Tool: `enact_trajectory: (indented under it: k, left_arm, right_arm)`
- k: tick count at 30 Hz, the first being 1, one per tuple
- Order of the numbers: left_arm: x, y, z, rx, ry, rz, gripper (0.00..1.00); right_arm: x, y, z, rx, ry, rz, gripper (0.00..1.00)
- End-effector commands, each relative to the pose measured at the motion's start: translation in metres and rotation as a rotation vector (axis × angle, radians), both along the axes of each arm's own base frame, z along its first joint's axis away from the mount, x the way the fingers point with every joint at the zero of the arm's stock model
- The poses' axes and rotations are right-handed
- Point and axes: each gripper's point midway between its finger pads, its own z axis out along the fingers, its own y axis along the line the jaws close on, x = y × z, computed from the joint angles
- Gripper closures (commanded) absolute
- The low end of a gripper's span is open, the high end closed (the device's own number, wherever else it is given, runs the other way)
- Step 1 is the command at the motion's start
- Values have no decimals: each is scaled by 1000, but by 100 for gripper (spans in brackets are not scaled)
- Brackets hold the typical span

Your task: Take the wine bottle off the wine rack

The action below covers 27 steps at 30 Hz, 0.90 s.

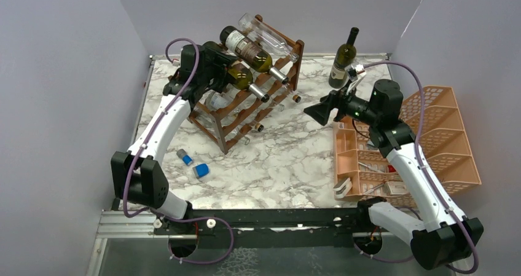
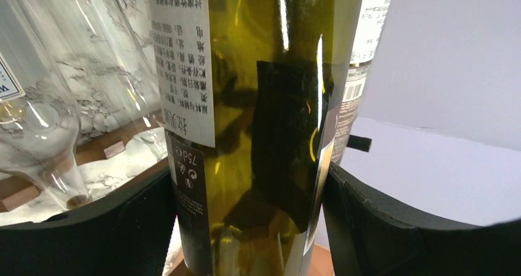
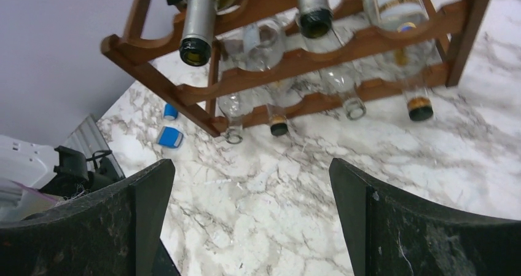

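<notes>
As it lies, wine bottle (image 1: 241, 75), neck near-right.

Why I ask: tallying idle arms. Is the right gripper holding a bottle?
No, the right gripper stands wide open, only the marble table showing in its gap.

The top view looks down from above and behind the arm bases over the whole table (image 1: 289, 159), the rack (image 1: 206, 128) just left of centre. The left wrist view sits pressed up to a green bottle (image 2: 258, 104) between the left fingers (image 2: 123, 233), facing along it toward the wall. The right wrist view hangs above mid-table, looking past the right fingers (image 3: 405, 227) at the rack's neck side from some way off. All three share the rack; top and right wrist views share the blue pieces (image 1: 200, 170).
</notes>
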Motion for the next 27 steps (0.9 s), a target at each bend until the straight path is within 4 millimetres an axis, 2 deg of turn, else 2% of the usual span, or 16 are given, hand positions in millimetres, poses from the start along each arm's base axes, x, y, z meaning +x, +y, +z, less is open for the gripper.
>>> enact_trajectory:
  k: [1,5,8,9,10,13,15,17,19,21,27]
  left_arm:
    - [-23,4,76,-135,-159,6,42]
    - [-34,9,102,-155,-227,6,46]
    - [-38,10,102,-160,-230,-11,51]
    - [-41,9,106,-169,-240,-24,52]
    - [-43,8,99,-176,-227,-35,53]
    - [-56,4,102,-217,-240,-79,55]
    - [-69,2,112,-225,-262,-108,55]
    - [-83,3,123,-225,-288,-134,55]
    - [-97,3,135,-230,-317,-161,55]
    - [-110,-2,142,-244,-335,-212,55]
    - [-136,-11,150,-285,-337,-300,55]
  right_arm:
    - [3,19,57,22,-246,64,0]
    - [4,43,71,15,-430,182,1]
    - [20,53,72,5,-469,216,0]
    - [22,60,73,5,-482,243,0]
    - [20,70,75,-12,-523,281,0]
    - [-8,112,67,-128,-786,456,0]
    - [-26,121,56,-166,-997,571,0]
    - [-29,121,50,-224,-1129,603,0]
    - [-20,122,55,-257,-1170,580,0]
    - [-25,126,60,-253,-1222,621,0]
    - [-60,149,90,-108,-1532,663,0]
